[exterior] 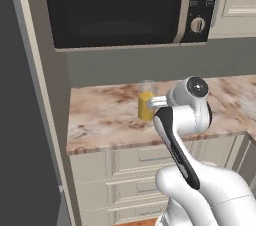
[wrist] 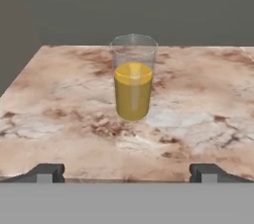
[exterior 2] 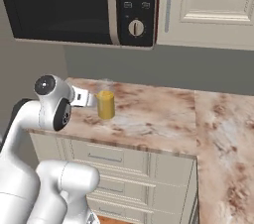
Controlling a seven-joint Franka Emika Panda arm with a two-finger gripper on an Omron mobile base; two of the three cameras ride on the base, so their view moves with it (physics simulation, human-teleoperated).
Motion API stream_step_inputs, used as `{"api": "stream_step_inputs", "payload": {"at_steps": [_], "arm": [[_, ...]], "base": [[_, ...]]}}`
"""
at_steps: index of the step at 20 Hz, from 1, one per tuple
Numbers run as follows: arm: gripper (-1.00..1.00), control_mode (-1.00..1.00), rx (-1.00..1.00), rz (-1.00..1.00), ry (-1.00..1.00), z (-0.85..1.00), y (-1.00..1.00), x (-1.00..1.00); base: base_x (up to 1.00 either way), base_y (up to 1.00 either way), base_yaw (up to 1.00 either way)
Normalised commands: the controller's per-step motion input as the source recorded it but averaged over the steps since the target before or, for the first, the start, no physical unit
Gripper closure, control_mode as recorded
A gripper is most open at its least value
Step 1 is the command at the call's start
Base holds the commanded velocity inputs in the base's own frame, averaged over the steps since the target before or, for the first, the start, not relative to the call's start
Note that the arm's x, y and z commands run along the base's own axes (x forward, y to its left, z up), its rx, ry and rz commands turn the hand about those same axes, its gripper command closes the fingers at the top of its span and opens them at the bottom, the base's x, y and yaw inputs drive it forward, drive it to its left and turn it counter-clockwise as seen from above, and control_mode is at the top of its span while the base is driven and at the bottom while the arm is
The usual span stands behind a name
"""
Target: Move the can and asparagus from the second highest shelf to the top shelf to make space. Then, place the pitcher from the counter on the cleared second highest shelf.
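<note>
From the left base view, we see the pitcher (exterior: 146,105) standing upright near the middle of the frame on the counter (exterior: 100,115), its lower half full of orange-yellow liquid. Our arm's wrist sits just to its right and partly in front of it, below the black microwave (exterior: 125,7) that spans the top of the frame.

From the right base view, the pitcher (exterior 2: 105,103) stands left of centre on the counter (exterior 2: 158,119), well back from the front edge, with cream drawers (exterior 2: 114,158) beneath. The wrist reaches toward it from the left; we cannot tell here how the fingers stand.

In the hand view, the pitcher (wrist: 133,77) is centred in the upper half, apart from the gripper (wrist: 126,172), whose fingertips (wrist: 45,172) sit spread wide at the bottom corners, holding nothing.

We judge the pitcher rigid, smooth and likely slippery, with real weight low down from the liquid and an open top that would spill if tilted. We would take it around the filled lower body, jaws square to either side, and keep it upright.
</note>
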Motion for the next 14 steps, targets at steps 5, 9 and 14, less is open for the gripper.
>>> {"api": "stream_step_inputs", "payload": {"at_steps": [5,9,14], "arm": [[-1.0,-1.0,0.0,-0.04,0.0,-0.17,-0.31,0.57],[-1.0,-1.0,0.0,-0.02,0.01,-0.04,-0.32,0.53],[-1.0,-1.0,0.0,0.0,0.03,-0.01,-0.06,0.38]], "base": [[0.0,0.0,0.0],[0.0,0.0,0.0],[0.0,0.0,0.0]]}}
